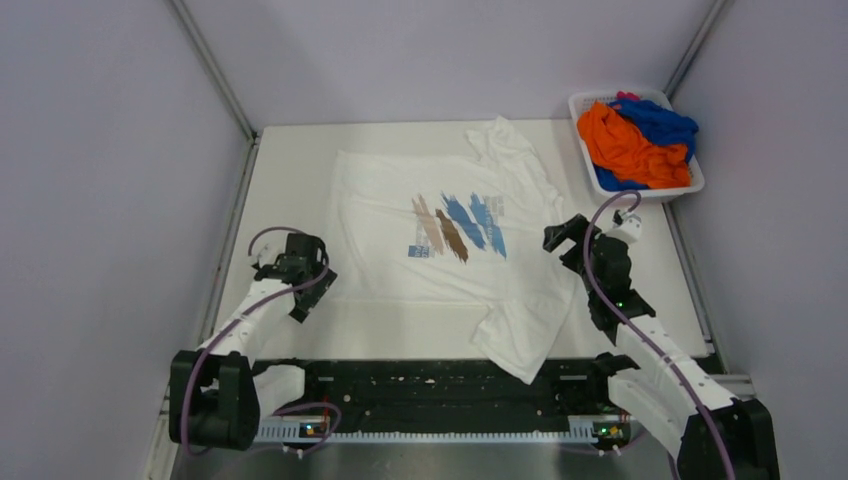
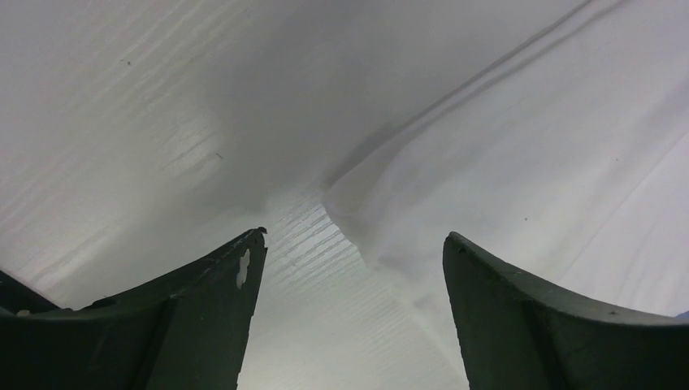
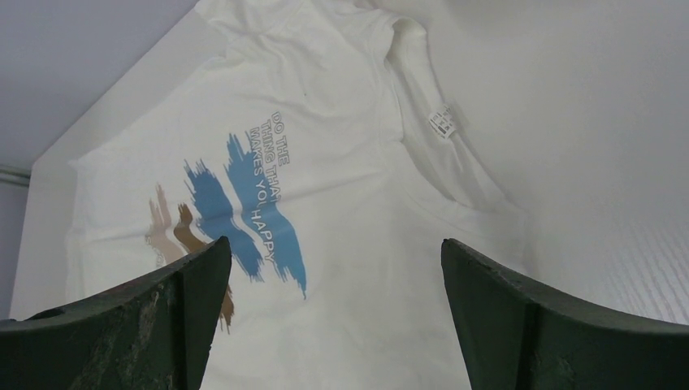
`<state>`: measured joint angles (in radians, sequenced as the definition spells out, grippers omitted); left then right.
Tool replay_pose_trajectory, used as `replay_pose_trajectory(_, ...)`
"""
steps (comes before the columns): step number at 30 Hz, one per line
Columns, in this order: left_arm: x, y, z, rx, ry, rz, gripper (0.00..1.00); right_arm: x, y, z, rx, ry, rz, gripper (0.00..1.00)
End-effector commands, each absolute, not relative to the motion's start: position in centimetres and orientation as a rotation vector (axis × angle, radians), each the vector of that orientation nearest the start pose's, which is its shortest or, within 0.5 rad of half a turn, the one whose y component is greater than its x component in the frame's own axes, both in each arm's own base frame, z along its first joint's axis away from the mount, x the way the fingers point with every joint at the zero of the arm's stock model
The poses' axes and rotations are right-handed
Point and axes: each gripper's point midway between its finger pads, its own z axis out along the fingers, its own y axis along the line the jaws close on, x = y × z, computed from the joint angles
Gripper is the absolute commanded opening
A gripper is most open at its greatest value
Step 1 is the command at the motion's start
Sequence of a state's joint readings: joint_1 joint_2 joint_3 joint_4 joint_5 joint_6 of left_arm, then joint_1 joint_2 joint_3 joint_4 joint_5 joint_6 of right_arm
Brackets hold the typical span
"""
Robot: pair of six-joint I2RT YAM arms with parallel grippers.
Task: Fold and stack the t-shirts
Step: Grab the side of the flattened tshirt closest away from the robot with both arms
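Far right, heaped basket [image 1: 660,191], white t-shirt [image 1: 400,260] spread

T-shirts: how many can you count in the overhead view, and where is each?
4: the white t-shirt spread on the table; the orange t-shirt, blue t-shirt and pink-red t-shirt piled in the basket. Others may lie hidden beneath them.

White printed t-shirt [image 1: 440,240] spread on table [image 1: 290,170], corner past near edge; orange and blue shirts [image 1: 625,145] in basket [image 1: 577,104]
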<state>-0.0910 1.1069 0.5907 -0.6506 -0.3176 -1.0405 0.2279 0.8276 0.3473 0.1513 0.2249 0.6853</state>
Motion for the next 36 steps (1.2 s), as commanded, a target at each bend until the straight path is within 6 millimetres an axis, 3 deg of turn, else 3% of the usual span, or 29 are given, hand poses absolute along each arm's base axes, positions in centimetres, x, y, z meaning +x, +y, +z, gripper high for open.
replay_pose_trajectory(1,24.6,0.4,3.7,-1.328,2.201,0.035,0.81,31.7,6.1,15.5,0.573,1.765,0.442,0.98)
replay_pose_trajectory(7,23.5,0.8,1.6,-1.372,2.226,0.1,0.73,31.8,6.2,15.1,0.576,1.801,0.433,0.97)
replay_pose_trajectory(12,24.0,0.8,1.0,-1.364,2.219,0.09,0.65,31.7,6.8,14.2,0.589,1.881,0.438,0.96)
replay_pose_trajectory(14,24.2,0.7,0.9,-1.362,2.226,0.085,0.51,31.7,6.9,13.5,0.596,1.923,0.427,0.96)
replay_pose_trajectory(17,24.4,0.1,0.8,-1.353,2.254,0.053,0.4,31.5,7.2,12.6,0.606,1.974,0.425,0.96)
replay_pose_trajectory(18,24.3,0.0,0.7,-1.35,2.256,0.047,0.31,31.5,7.3,12.5,0.604,1.983,0.424,0.96)
replay_pose_trajectory(19,24.2,0.0,0.6,-1.347,2.259,0.04,0.12,31.3,7.5,12.3,0.604,2.0,0.419,0.96)
replay_pose_trajectory(20,24.1,-0.1,0.6,-1.348,2.262,0.035,0.0,31.1,7.5,12.1,0.603,2.017,0.407,0.96)
replay_pose_trajectory(24,23.6,-0.3,0.8,-1.341,2.268,0.014,0.0,29.8,8.3,11.9,0.558,2.106,0.318,0.96)
replay_pose_trajectory(28,23.2,0.1,1.5,-1.343,2.255,0.037,0.0,26.4,11.1,11.4,0.405,2.265,0.232,0.89)
replay_pose_trajectory(32,23.4,0.3,2.1,-1.337,2.239,0.048,0.0,19.6,15.6,8.8,0.102,2.524,0.25,0.79)
replay_pose_trajectory(36,23.7,0.2,2.4,-1.326,2.242,0.038,0.0,13.0,18.2,7.1,-0.231,2.696,0.265,0.69)
